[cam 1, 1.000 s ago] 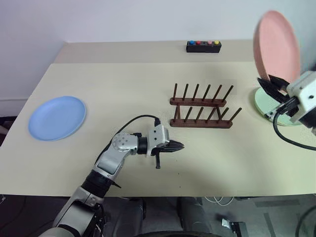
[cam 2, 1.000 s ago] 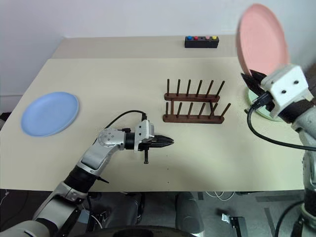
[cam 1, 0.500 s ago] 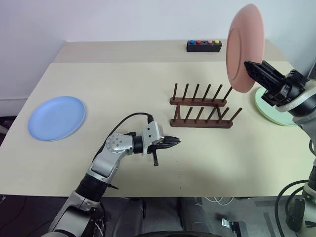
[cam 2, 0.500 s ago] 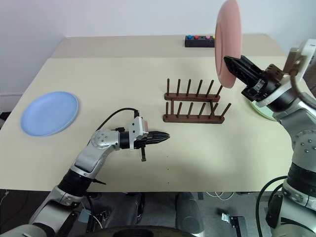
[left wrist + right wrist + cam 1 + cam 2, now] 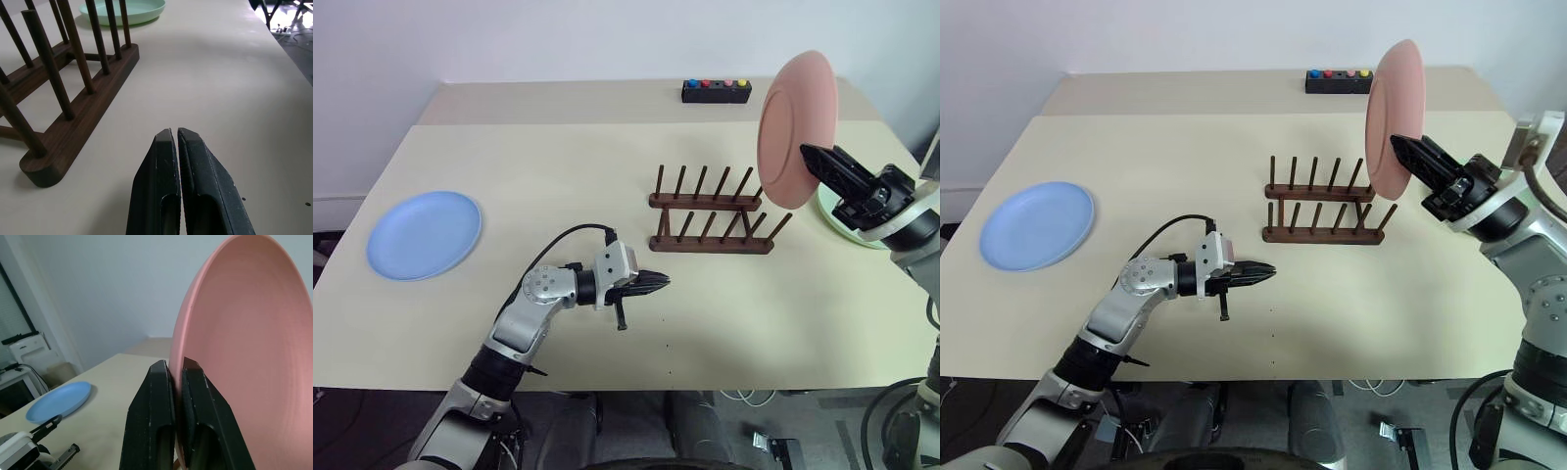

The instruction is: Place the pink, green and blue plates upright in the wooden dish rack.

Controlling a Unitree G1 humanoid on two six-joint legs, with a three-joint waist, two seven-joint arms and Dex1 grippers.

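The pink plate (image 5: 795, 127) stands upright in the air, above the right end of the wooden dish rack (image 5: 710, 220), with my right gripper (image 5: 806, 152) shut on its lower rim. In the right wrist view the two fingers (image 5: 159, 382) clamp that rim. The green plate (image 5: 847, 227) lies flat on the table behind my right gripper, partly hidden by it. At the far left the blue plate (image 5: 425, 233) lies flat. My left gripper (image 5: 664, 282) is shut and empty, hovering low over the table in front and left of the rack, pointing right, past its front.
A small black box with coloured buttons (image 5: 716, 91) sits at the table's back edge. The cream table (image 5: 558, 166) has bare room between the blue plate and the rack. A black cable loops behind the left wrist.
The right gripper rolled the pink plate from facing me to nearly edge-on, carried it left over the rack's right end, then lowered it slightly. The left gripper stayed put.
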